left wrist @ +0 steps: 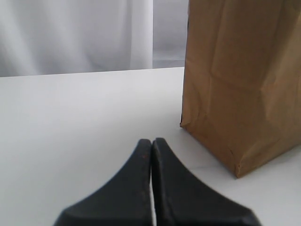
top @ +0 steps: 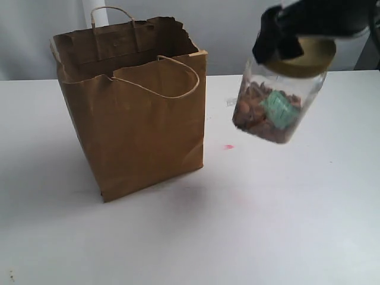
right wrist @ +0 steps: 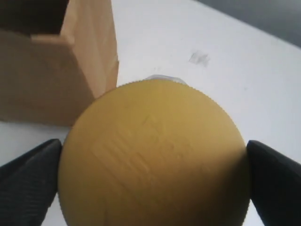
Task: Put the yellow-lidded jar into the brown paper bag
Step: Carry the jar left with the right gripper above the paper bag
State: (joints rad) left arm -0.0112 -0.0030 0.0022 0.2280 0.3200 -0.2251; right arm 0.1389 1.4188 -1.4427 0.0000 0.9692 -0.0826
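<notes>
Right hand [top: 300, 38] clamps yellow-lidded jar [top: 276, 110] by lid, aloft; left hand [left wrist: 151, 147] closed.

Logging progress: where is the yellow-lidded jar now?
In the exterior view the yellow-lidded jar hangs tilted above the table, right of the brown paper bag, gripped at its lid by the right gripper.

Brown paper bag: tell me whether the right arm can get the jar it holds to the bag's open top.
Probably yes. The right gripper holds the yellow-lidded jar aloft beside the brown paper bag, whose mouth stands open; nothing lies between them, though a loop handle hangs at the near rim.
</notes>
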